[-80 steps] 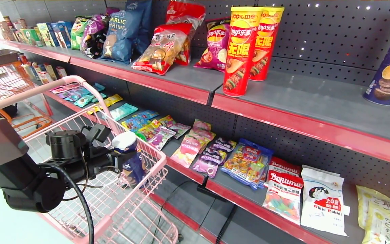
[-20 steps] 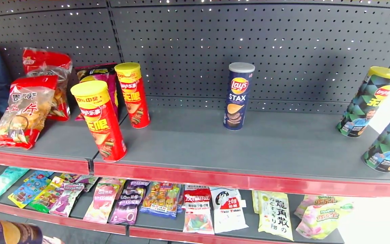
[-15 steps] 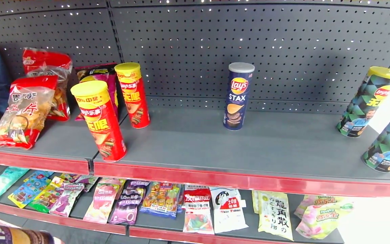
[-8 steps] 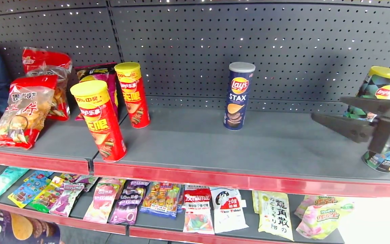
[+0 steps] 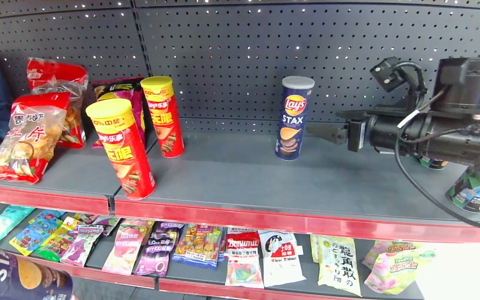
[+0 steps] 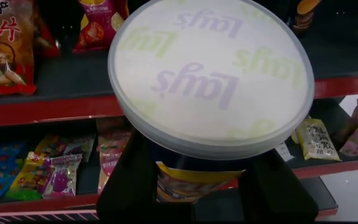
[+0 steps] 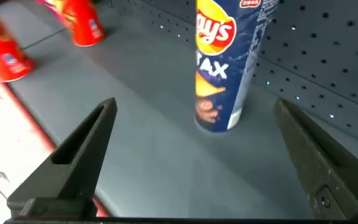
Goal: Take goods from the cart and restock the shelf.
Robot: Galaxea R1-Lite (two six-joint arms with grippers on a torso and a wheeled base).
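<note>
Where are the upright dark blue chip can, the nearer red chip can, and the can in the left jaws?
Upright dark blue chip can [image 5: 293, 121]: head view, label.
Nearer red chip can [image 5: 125, 158]: head view, body middle.
Held blue can [image 6: 210, 74]: left wrist view, pale lid.

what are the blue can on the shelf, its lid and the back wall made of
Blue can: probably printed cardboard, slightly glossy; a straight tube with a soft sheen.
Lid: looks like thin grey plastic, a matte cap lipped over the rim.
Back wall: likely painted metal, matte dark grey, punched with even rows of holes.
</note>
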